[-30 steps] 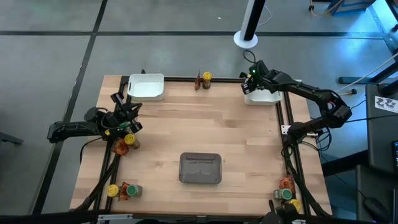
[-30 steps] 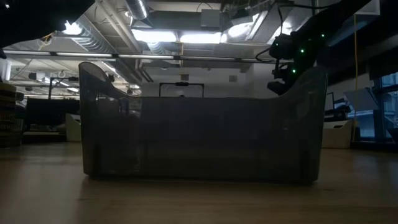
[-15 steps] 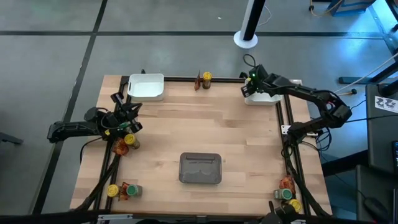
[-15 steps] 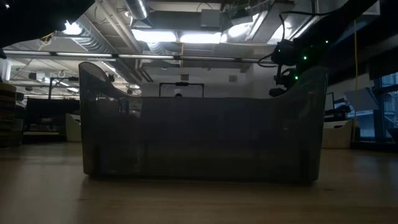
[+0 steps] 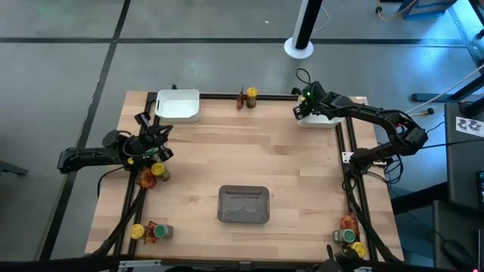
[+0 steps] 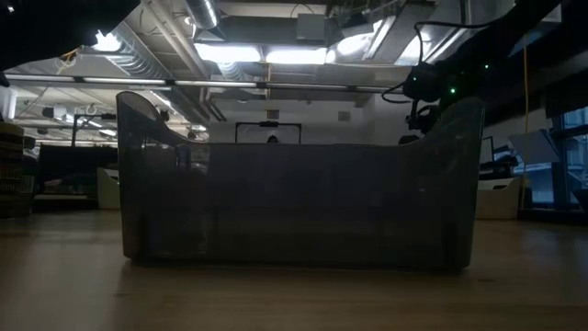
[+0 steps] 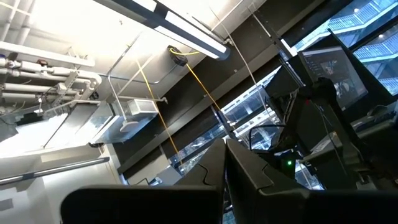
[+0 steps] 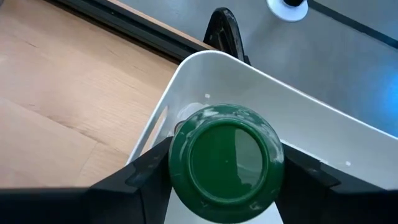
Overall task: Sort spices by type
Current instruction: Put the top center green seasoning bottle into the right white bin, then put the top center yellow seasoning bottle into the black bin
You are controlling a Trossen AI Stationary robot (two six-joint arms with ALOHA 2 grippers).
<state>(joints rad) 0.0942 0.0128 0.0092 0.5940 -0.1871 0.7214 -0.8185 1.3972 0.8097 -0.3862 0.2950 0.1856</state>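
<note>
Movement over the last second is all on the right side: from above, your right pincer [image 5: 302, 108] has slid a little toward the bench's centre and now sits over the near-left edge of the right white tray [image 5: 327, 119] at the far right corner. That reads as the drop-off stage for one jar. Your left pincer [image 5: 149, 140] has not moved from the left edge, close to a yellow jar [image 5: 159, 171]; it is shut. Other spices wait at the far rail and both near corners.

Level with the bench, the grey tray [image 6: 294, 184] fills the view; the right arm shows behind it, lower than a second ago.

The left wrist camera points up at the ceiling.

At the right wrist, the fingers [image 8: 143, 171] are clamped on a green jar [image 8: 225, 163], lid toward the camera, above the tray's rim.
</note>
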